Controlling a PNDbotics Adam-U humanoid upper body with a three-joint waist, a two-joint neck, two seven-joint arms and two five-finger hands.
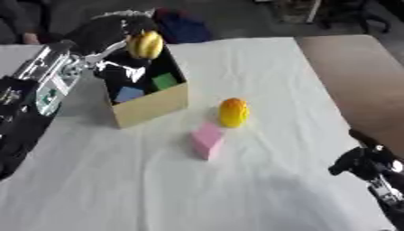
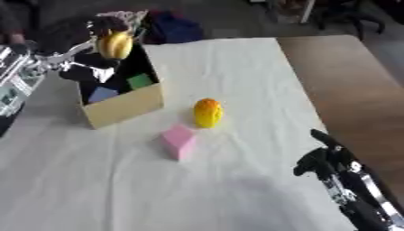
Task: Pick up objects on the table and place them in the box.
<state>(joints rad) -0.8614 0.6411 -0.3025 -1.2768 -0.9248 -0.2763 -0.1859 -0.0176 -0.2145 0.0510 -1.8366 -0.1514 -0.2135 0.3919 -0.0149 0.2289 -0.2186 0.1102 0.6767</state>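
Observation:
My left hand (image 1: pixel 118 25) hovers over the open cardboard box (image 1: pixel 154 106) at the upper left, letting go of a yellow fruit-shaped object (image 1: pixel 146 45) just above the box's far rim. A green block (image 1: pixel 165 81) and a blue block (image 1: pixel 129 94) lie inside the box. On the white tablecloth to the box's right stands an orange-yellow fruit-shaped object (image 1: pixel 233 113), and a pink block (image 1: pixel 208 140) lies just in front of it. My right hand (image 2: pixel 323 160) hovers at the right edge, away from all of them; its fingers are hard to make out.
The white cloth (image 1: pixel 158 189) covers most of the table, and bare brown tabletop (image 1: pixel 355 76) shows along the right side. A dark blue and red bundle (image 1: pixel 180 25) lies beyond the table's far edge, behind the box.

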